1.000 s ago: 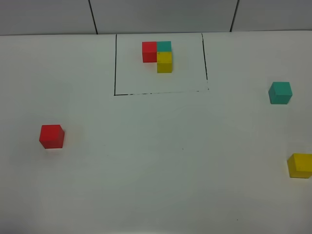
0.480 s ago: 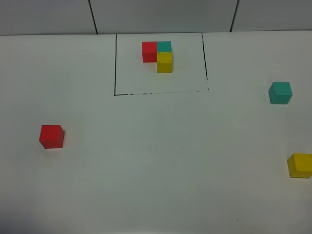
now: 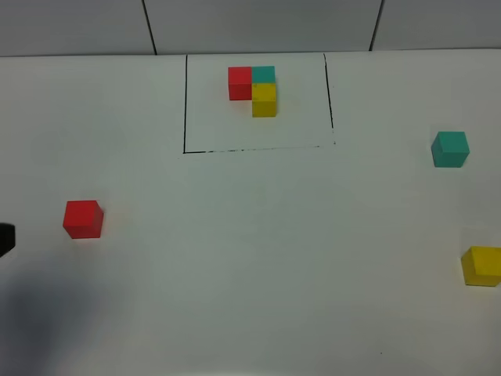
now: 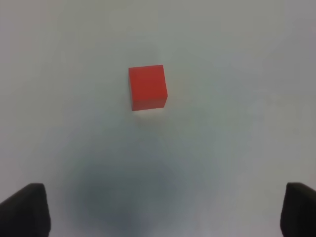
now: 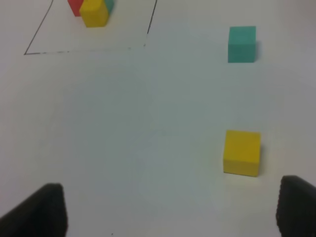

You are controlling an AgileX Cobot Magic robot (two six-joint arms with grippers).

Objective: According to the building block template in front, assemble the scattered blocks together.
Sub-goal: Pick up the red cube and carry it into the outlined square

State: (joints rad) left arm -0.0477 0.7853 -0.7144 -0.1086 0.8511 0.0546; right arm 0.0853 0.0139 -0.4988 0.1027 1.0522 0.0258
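Observation:
The building block template [image 3: 252,90] is an L of red, teal and yellow cubes inside a thin black rectangle at the back centre. It also shows in the right wrist view [image 5: 92,11]. The scattered blocks lie apart: red cube [image 3: 82,218] at the left, teal cube [image 3: 450,149] at the right, yellow cube [image 3: 481,265] at the right edge. My left gripper [image 4: 160,212] is open and empty, with the red cube [image 4: 147,87] ahead of it. My right gripper [image 5: 168,210] is open and empty, with the yellow cube [image 5: 242,152] and the teal cube [image 5: 242,44] ahead of it.
The white table [image 3: 258,258] reaches back to a grey panelled wall [image 3: 258,23]. A dark part of the left arm [image 3: 4,239] shows at the left edge, with its shadow on the table below it. The right arm is out of the high view.
A dark part of the left arm has come in at the left edge and a shadow has spread over the lower left table. No block has moved.

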